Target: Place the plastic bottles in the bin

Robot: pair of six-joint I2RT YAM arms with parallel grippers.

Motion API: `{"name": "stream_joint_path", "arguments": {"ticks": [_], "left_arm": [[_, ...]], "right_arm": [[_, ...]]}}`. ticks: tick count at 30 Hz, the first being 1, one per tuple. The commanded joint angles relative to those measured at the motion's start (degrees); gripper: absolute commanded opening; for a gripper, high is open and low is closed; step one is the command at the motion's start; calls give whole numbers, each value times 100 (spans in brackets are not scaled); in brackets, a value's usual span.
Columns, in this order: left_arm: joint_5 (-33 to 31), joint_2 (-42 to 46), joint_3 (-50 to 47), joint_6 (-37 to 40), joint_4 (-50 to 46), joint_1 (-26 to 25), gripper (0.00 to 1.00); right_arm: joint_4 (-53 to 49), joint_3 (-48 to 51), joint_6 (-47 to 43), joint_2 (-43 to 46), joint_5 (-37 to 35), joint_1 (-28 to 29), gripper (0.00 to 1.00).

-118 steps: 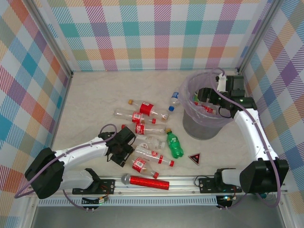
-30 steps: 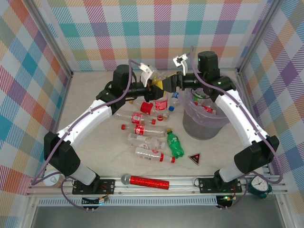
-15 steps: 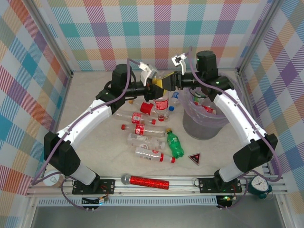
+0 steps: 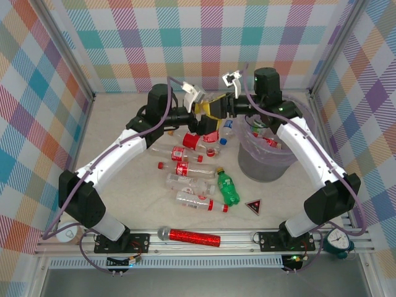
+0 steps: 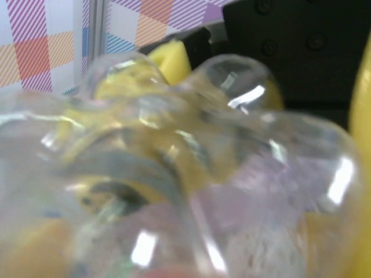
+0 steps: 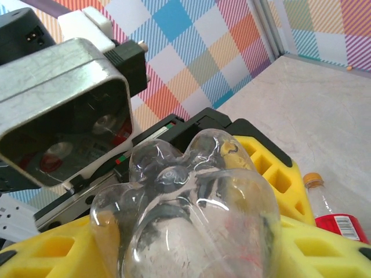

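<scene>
Two grippers meet in mid-air above the pale desk [image 4: 124, 124], so the step in hand looks like a hand-over from one arm to the other. The right gripper [image 4: 221, 111] is clenched on a small clear plastic bottle [image 6: 197, 197]. Its yellow fingers [image 6: 330, 249] press the bottle's sides, and the lobed base is turned toward the wrist camera. The left gripper [image 4: 199, 116] sits directly opposite, right against the same bottle. Its wrist view is a close blur of the base, but it has let go.

The round translucent lilac bin [image 4: 266, 166] stands just beside and below the right gripper, on its right. The next move likely calls for the left gripper to back clear. The right would then swing over the bin's mouth and let go.

Below, a green bottle [image 4: 227, 189] and several clear red-labelled bottles [image 4: 182, 168] lie on the desk, left of the bin.
</scene>
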State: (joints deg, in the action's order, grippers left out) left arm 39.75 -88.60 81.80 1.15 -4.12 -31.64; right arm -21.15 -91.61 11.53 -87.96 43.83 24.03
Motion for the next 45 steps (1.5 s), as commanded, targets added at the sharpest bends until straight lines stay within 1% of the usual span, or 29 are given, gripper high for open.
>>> {"name": "stream_joint_path", "arguments": {"ticks": [1,3,6,9,12,13,16,19,21,24,27,30,32,35,37,39,42,45], "left_arm": [[-65,432,-196,155,-249,26,100],[-207,683,-353,183,-406,26,100],[-599,1108,-677,111,-568,26,100],[-1118,1374,-931,-284,-805,26,100],[-1626,1534,-1211,-1024,-850,9,100],[-1829,1587,-1298,-1276,-840,-2,98],[-2750,1736,-1516,-2053,-1114,-43,93],[-3688,1812,-1580,-2928,-1852,-82,89],[-4195,1858,-1645,-3445,-2265,-146,89],[-4432,1834,-1752,-3965,-2638,-245,89],[-4494,1769,-1815,-4128,-2750,-331,89],[-4594,1692,-1851,-4192,-2766,-343,89],[-4692,1647,-1818,-4273,-2827,-339,88],[-4741,1598,-1708,-4507,-3107,-343,88],[-4773,1561,-1667,-4859,-3446,-343,86],[-4784,1474,-1682,-5327,-3785,-343,84],[-4678,1401,-1938,-5927,-3767,-374,82],[-4586,1381,-2211,-6448,-3586,-484,81]], "right_arm": [[221,-265,-60,104,-385,3,53],[191,-409,0,80,-578,-59,52],[156,-636,33,92,-975,-182,52],[-14,-942,-15,155,-1440,-306,52],[-393,-1304,-117,284,-2046,-496,51],[-430,-1354,-139,361,-2115,-566,51],[-672,-1559,-303,579,-2408,-814,51],[-1047,-1761,-467,787,-2880,-1078,51],[-1124,-1748,-427,962,-2975,-1376,51],[-1176,-1646,-318,1167,-3047,-1803,51],[-1001,-1362,-121,1330,-2827,-2186,52],[-849,-1262,5,1336,-2483,-2334,52],[-938,-1374,-16,1269,-2461,-2353,52],[-1079,-1409,-190,1365,-3025,-2374,52],[-1235,-1364,-349,1458,-3560,-2377,52],[-1314,-1116,-415,1583,-3982,-2407,52],[-1310,-497,-287,1742,-4115,-2450,52],[-1561,-103,-172,1775,-4287,-2455,53]]}}
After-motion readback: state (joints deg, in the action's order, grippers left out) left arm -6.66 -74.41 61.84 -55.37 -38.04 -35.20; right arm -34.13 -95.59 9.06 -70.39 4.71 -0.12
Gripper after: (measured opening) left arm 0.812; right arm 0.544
